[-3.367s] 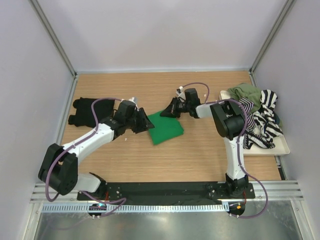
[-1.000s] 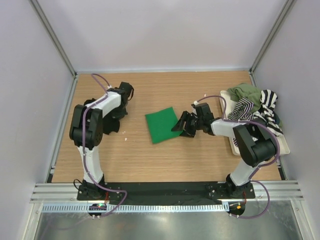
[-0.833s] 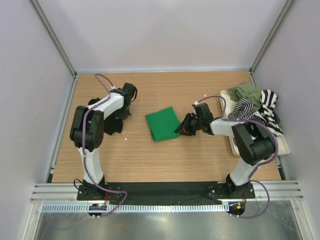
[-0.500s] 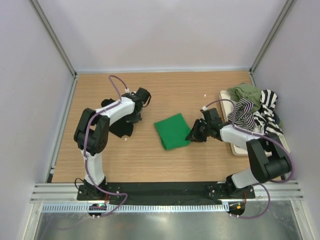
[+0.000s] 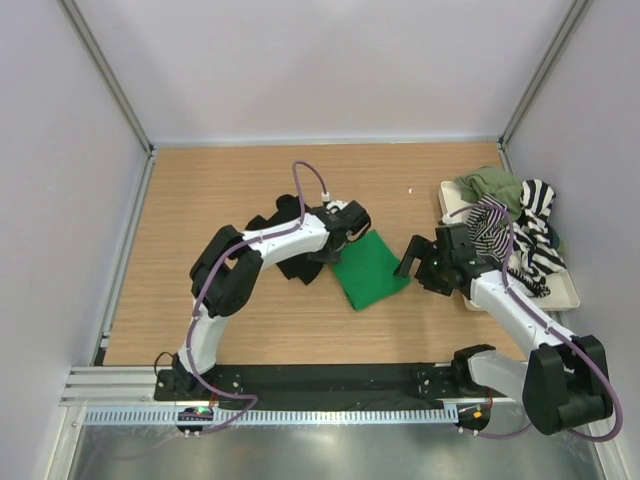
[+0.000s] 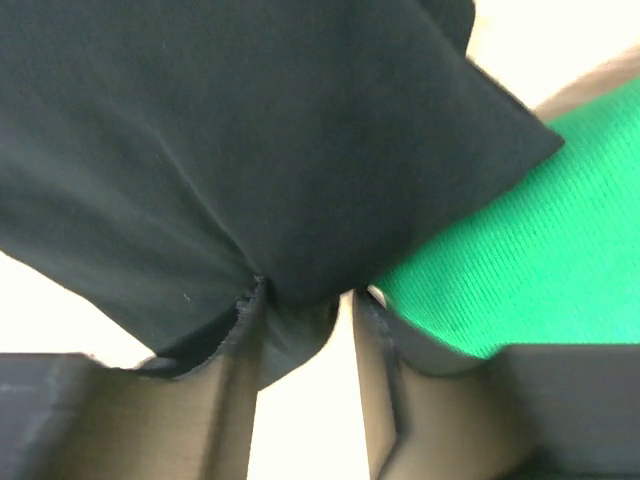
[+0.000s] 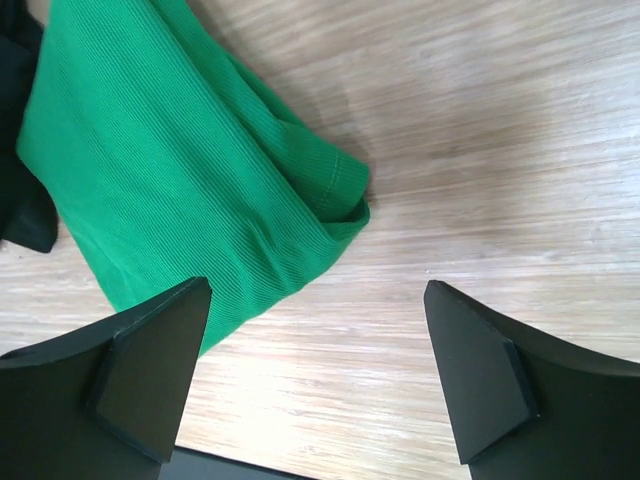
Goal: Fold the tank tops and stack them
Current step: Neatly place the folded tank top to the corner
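Note:
A folded bright green tank top [image 5: 372, 272] lies mid-table. A black tank top [image 5: 290, 262] lies bunched just left of it, its edge overlapping the green one's left side. My left gripper [image 5: 347, 222] hovers where the two meet. In the left wrist view black cloth [image 6: 250, 130] fills the top and green cloth [image 6: 520, 250] shows at right. The left gripper [image 6: 308, 300] has its jaws slightly apart, a black fold touching only the left finger. My right gripper [image 5: 415, 262] stands wide open just right of the green top [image 7: 170, 170], holding nothing [image 7: 315, 288].
A white tray [image 5: 563, 297] at the right edge holds an olive top [image 5: 490, 185] and a black-and-white striped top [image 5: 530, 235] in a loose heap. Walls close in the table at left, back and right. Bare wood lies at far left and along the front.
The left arm swung right, dragging the black top from the far left to the green one, and its jaws parted. The right gripper pulled the green top nearer, let go and opened wide.

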Controlling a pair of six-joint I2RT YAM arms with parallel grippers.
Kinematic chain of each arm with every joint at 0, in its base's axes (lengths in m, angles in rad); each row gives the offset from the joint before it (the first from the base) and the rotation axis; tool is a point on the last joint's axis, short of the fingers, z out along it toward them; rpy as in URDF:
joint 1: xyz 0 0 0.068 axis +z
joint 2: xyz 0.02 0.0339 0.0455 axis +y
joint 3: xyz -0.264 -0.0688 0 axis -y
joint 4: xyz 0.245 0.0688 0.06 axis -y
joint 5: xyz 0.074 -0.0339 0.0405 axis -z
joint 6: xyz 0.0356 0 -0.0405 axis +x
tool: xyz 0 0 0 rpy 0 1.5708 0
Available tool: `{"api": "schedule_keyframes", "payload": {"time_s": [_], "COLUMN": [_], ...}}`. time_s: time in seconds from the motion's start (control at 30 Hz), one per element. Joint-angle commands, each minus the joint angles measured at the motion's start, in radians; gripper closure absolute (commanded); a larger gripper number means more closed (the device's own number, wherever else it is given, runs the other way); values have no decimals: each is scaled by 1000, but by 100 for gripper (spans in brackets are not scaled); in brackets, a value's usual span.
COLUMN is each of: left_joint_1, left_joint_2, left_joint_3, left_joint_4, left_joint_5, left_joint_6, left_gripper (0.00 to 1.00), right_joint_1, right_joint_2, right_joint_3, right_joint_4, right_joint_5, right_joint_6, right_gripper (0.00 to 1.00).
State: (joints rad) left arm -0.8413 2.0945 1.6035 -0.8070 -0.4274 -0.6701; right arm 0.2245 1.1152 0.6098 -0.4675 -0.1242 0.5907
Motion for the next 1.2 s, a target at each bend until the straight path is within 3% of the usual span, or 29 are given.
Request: {"api": "schedule_keyframes", "payload": {"time_s": [0.0,0.03,0.13,0.33,0.43,0.5,0.53,0.63,0.77,0.87,0.9,0.93,0.97,1.17], "left_joint_1": [1,2,10,19,-4,-51,-67,-94,-99,-99,-99,-99,-99,-99], "left_joint_2": [-56,-69,-119,-244,-349,-382,-411,-467,-525,-533,-530,-525,-507,-447], "left_joint_3": [-25,-39,-68,-149,-256,-324,-341,-410,-545,-600,-606,-608,-603,-583], "left_joint_4": [-28,-24,-30,-12,78,130,135,173,342,423,434,442,446,525], "left_joint_5": [-42,-62,-68,-19,125,151,151,170,271,305,303,303,303,355], "left_joint_6": [-51,-55,-62,-74,-105,-135,-166,-224,-292,-336,-339,-342,-342,-342], "left_gripper": [57,47,38,35,34,33,32,31,31,31,31,30,30,32], "right_joint_1": [-7,-5,-10,-11,-13,-11,-11,-10,34,116,125,130,130,128], "right_joint_2": [-11,7,107,312,420,426,420,376,215,112,56,32,14,46], "right_joint_3": [51,67,116,157,209,205,194,130,7,-67,-70,-62,-53,56], "right_joint_4": [-8,-3,38,176,156,162,165,167,148,115,96,77,41,-23], "right_joint_5": [49,32,-40,-196,-198,-181,-180,-184,-198,-160,-114,-97,-82,23], "right_joint_6": [-2,-9,-37,-60,-94,-94,-91,-77,12,61,73,73,67,-12], "right_gripper": [5,6,9,11,11,14,22,32,35,26,21,10,7,8]}}
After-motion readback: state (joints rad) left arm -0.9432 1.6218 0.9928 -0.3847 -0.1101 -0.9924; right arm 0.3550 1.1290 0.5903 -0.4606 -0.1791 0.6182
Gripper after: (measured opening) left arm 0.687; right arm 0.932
